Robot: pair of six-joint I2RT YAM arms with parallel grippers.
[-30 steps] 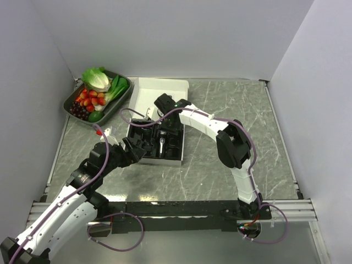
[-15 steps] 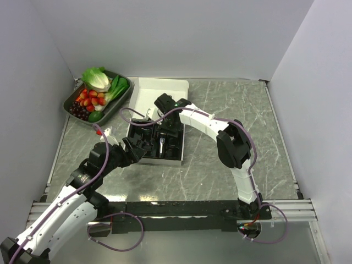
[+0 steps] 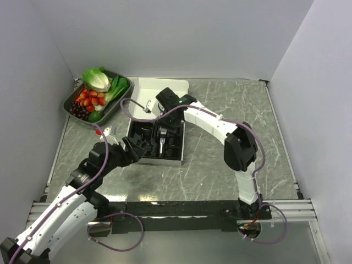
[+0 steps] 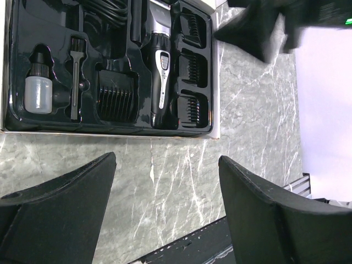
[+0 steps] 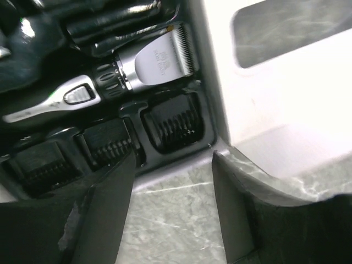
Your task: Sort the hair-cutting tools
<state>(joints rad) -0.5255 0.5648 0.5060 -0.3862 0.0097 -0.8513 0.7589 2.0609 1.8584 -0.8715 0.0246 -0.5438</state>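
The hair-cutting tools lie in a black moulded insert point(image 3: 144, 149) inside a white box. The silver-and-black clipper point(image 4: 159, 60) lies in the middle, its blade head point(image 5: 155, 61) near the lid. Comb guards point(image 4: 193, 107) fill pockets along one side point(image 5: 170, 122); another guard point(image 4: 115, 102), a small brush point(image 4: 76, 77) and a little bottle point(image 4: 38, 91) sit on the other. My left gripper point(image 4: 168, 160) hangs open over bare table just in front of the insert point(image 3: 135, 147). My right gripper point(image 5: 173, 162) is open and empty over the insert's far right corner point(image 3: 175, 116).
The white box lid point(image 3: 159, 91) lies open behind the insert. A dark tray of vegetables and fruit point(image 3: 75, 94) stands at the back left. Marble tabletop point(image 3: 252, 119) stretches to the right. Grey walls close three sides.
My right gripper has opened wider and drawn back from the insert toward the lid. The left arm has not moved.
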